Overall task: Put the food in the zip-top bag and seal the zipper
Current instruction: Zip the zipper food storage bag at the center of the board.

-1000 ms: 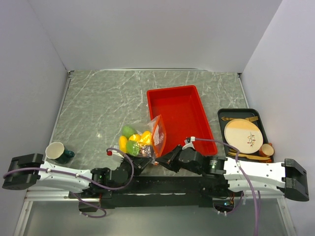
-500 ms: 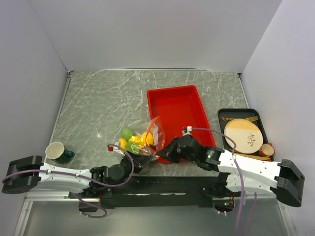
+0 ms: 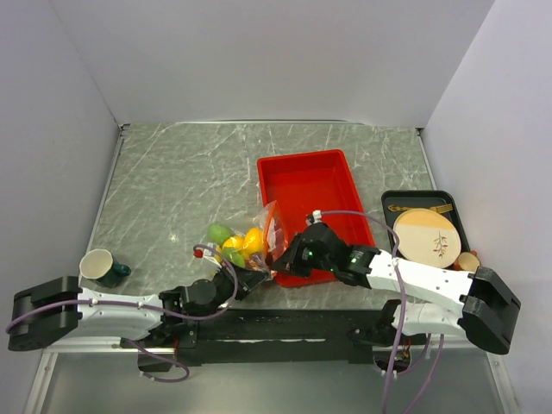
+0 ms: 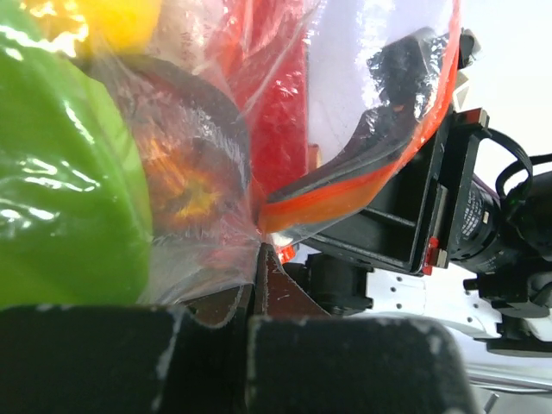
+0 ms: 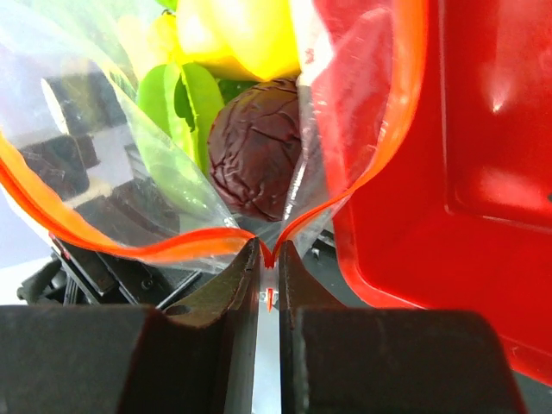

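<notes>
The left jaws are fully closed on a fold of clear film at the near corner of the zip-top bag's mouth, right beside the zipper's near end. Judged purpose: this pinch anchors the mouth's near corner so the bag cannot slide while the mouth is worked. The bag lies on the surface [image 3: 172, 181] near its front edge, just beside the near left corner of the red tray [image 3: 315, 194]. All visible pieces sit inside the film: green [image 4: 60, 172] and yellow at 9 o'clock, a dark red piece [image 5: 263, 159] nearest the mouth. The bag's long axis runs roughly 9 to 3 o'clock, with the mouth facing 3 o'clock toward the tray. The zipper [image 5: 366, 177] runs across that, roughly 12 to 6 o'clock. The right jaws are nearly closed on the zipper's near end, both lips pressed between them. Beyond the pinch the two orange lips spread apart in a V, so the mouth is judged unsealed along most of its length. Judged purpose of the neighbouring grips: a steady zipper end, letting the right jaws run along the strip toward 12 o'clock.
</notes>
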Robot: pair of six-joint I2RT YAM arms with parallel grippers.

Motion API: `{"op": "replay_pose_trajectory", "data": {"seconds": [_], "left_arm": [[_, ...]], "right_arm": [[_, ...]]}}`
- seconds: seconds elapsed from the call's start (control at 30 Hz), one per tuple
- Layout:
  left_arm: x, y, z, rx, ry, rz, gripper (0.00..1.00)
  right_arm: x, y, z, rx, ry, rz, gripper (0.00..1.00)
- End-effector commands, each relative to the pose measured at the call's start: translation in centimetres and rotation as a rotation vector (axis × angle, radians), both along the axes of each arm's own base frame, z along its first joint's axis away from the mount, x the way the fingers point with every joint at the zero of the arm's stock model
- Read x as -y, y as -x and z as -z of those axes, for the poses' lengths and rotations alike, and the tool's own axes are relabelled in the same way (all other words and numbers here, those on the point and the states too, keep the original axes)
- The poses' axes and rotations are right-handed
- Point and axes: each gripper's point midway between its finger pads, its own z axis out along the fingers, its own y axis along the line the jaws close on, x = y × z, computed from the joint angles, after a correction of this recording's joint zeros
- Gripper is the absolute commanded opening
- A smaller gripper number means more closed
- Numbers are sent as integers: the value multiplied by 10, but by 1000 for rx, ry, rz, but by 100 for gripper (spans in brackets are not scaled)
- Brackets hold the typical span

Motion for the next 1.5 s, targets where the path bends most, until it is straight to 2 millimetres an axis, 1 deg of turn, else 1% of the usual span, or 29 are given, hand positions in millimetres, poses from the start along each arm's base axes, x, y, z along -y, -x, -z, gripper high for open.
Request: {"op": "replay_pose_trajectory", "data": {"seconds": [0.0,0.03,0.07,0.1,0.13,0.2,0.27,0.33,0.37,0.4,0.43,0.5,0.6,0.67,0.8,0.93,0.97,1.0,1.03,1.07,1.1,1.13,1.17,1.2,1.23,1.27,1.37,1.43,1.47], "left_arm": [[-3,29,12,-25,16,148,1],[-6,29,21,-38,-13,147,1],[-8,30,21,-36,-16,147,1],[-10,28,17,-28,1,142,1],[-13,28,23,-39,-23,144,1],[-18,25,21,-34,-7,132,1],[-23,23,27,-45,-26,118,1],[-28,17,24,-41,-11,95,1],[-30,17,29,-44,-33,102,1],[-32,13,25,-39,-27,91,1],[-33,12,29,-44,-39,91,1],[-36,12,34,-56,-50,105,1],[-37,13,40,-67,-61,120,1],[-36,14,39,-60,-65,136,1],[-33,14,42,-66,-81,154,1],[-31,5,32,-45,-53,115,1],[-31,2,31,-48,-54,100,1],[-29,0,23,-39,-46,91,1],[-30,-5,20,-24,-52,68,3],[-31,-7,20,-23,-68,62,10],[-27,-10,7,-2,-53,56,14],[-27,-12,5,15,-68,54,19],[-27,-14,4,24,-84,46,24],[-24,-16,-4,36,-85,44,25],[-24,-18,-6,53,-105,43,28],[-24,-19,-4,54,-129,40,36],[-20,-20,-16,88,-143,53,42],[-19,-18,-17,109,-167,75,45],[-17,-17,-21,124,-164,90,45]], "right_arm": [[-2,-35,-36,153,-33,50,0],[-1,-37,-37,158,-43,53,0],[1,-39,-37,153,-52,58,0],[3,-38,-34,150,-54,58,0],[4,-39,-33,147,-52,62,0],[6,-40,-31,146,-55,59,0],[4,-37,-34,146,-68,39,0],[1,-35,-34,146,-92,26,0],[1,-34,-34,141,-99,24,0],[2,-30,-28,129,-99,13,0],[1,-28,-26,124,-98,5,0],[-3,-30,-32,152,-117,-12,0],[-6,-31,-33,167,-94,-47,0],[-7,-32,-33,177,-73,-62,0],[-9,-30,-34,176,-106,-65,0],[-11,-20,-30,122,-164,-31,0],[-7,-16,-28,123,-161,3,0],[-7,-12,-27,116,-168,22,0],[-5,-10,-27,95,-188,64,0],[-2,-4,-25,100,-190,100,0],[-1,-3,-24,96,-209,131,0],[-1,-2,-27,71,-249,168,0],[2,3,-20,50,-257,192,0],[1,2,-24,58,-296,224,0],[0,2,-26,41,-330,247,0],[1,1,-22,26,-336,272,0],[1,-4,-21,-15,-373,353,0],[0,-7,-26,-8,-399,383,0],[-2,-10,-28,-2,-405,391,0]]}}
